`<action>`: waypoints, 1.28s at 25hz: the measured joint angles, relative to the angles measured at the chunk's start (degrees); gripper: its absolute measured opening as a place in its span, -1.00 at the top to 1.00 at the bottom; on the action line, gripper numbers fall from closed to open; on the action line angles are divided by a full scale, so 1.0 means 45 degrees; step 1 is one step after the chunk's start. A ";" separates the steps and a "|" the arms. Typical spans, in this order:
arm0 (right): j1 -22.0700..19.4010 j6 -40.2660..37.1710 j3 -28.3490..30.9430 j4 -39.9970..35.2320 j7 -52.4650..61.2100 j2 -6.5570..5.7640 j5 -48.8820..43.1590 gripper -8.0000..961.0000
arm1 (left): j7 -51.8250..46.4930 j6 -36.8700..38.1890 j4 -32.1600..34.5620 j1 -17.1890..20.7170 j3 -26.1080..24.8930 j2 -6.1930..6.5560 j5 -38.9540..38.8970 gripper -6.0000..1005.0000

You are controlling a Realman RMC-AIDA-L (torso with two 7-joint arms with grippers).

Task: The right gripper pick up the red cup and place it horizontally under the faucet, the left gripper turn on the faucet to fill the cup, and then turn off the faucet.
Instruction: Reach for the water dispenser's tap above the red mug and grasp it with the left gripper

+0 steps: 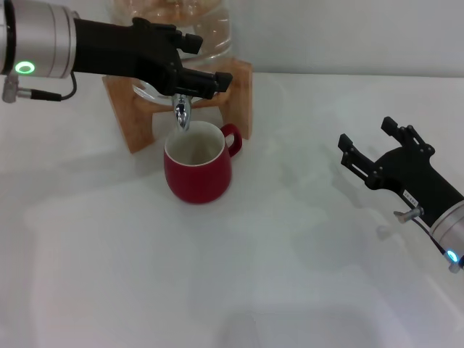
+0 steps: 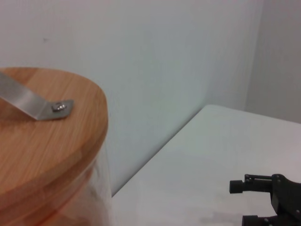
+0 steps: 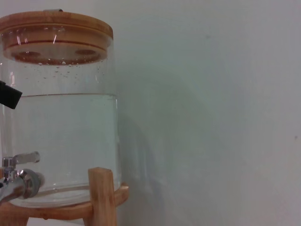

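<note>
One red cup (image 1: 197, 167), one faucet (image 1: 182, 112)

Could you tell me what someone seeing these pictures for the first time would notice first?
Most likely the red cup, standing upright on the white table directly under the faucet. Next, the left gripper reaching across the top of that faucet at the clear water jug on its wooden stand. The right gripper sits open off to the right, holding nothing.

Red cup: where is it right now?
In the head view the red cup stands upright on the white table, left of centre, directly beneath the faucet and in front of the wooden stand, handle toward the robot's right.
</note>
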 joint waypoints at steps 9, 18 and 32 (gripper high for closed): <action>0.0000 0.0000 -0.0022 -0.0001 0.0001 0.0001 0.0002 -0.76 | -0.0078 -0.0405 -0.0055 -0.0507 0.0035 0.0008 0.0668 -0.71; -0.0011 0.0006 -0.0020 -0.0021 0.0127 0.0000 0.0006 -0.76 | 0.0258 -0.0486 -0.0565 -0.0829 0.0007 -0.0042 0.1154 -0.71; -0.0132 0.0015 -0.0020 -0.0012 0.0196 0.0000 0.0006 -0.76 | 0.1352 -0.0097 -0.1348 -0.1038 -0.0325 -0.0090 0.1182 -0.71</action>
